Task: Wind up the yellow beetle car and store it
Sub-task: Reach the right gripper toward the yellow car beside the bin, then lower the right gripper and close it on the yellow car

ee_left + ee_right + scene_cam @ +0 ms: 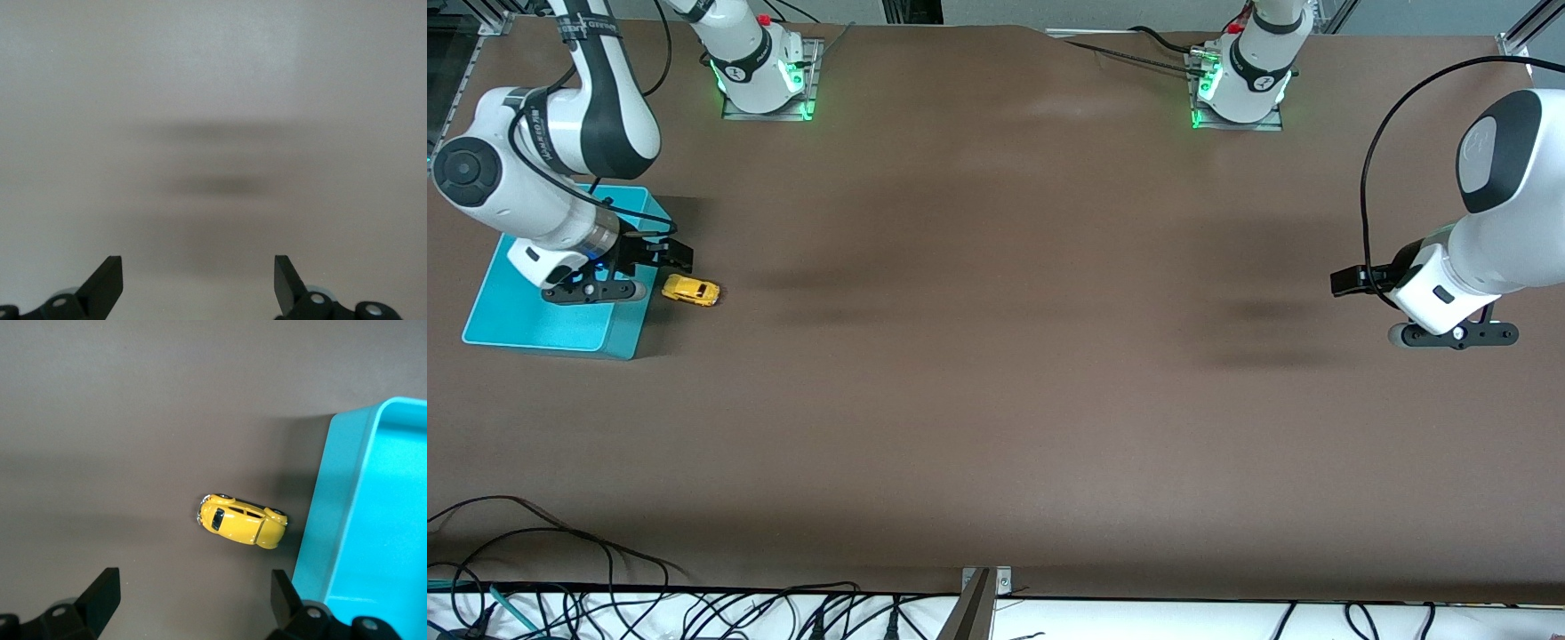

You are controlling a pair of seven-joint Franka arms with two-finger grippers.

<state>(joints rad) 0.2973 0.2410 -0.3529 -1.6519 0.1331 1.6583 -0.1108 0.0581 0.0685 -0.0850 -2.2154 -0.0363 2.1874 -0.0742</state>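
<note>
The yellow beetle car (690,291) sits on the brown table right beside the teal bin (511,329), on the bin's side toward the left arm's end. In the right wrist view the car (241,522) lies a short way ahead of the fingertips, next to the bin's wall (319,527). My right gripper (674,256) hovers over the bin's edge and the car, open and empty (193,587). My left gripper (1347,282) waits over bare table at the left arm's end, open and empty (198,273).
The teal bin holds nothing that I can see. The arm bases (760,67) (1240,80) stand along the table's edge farthest from the front camera. Loose cables (560,587) lie along the table's nearest edge.
</note>
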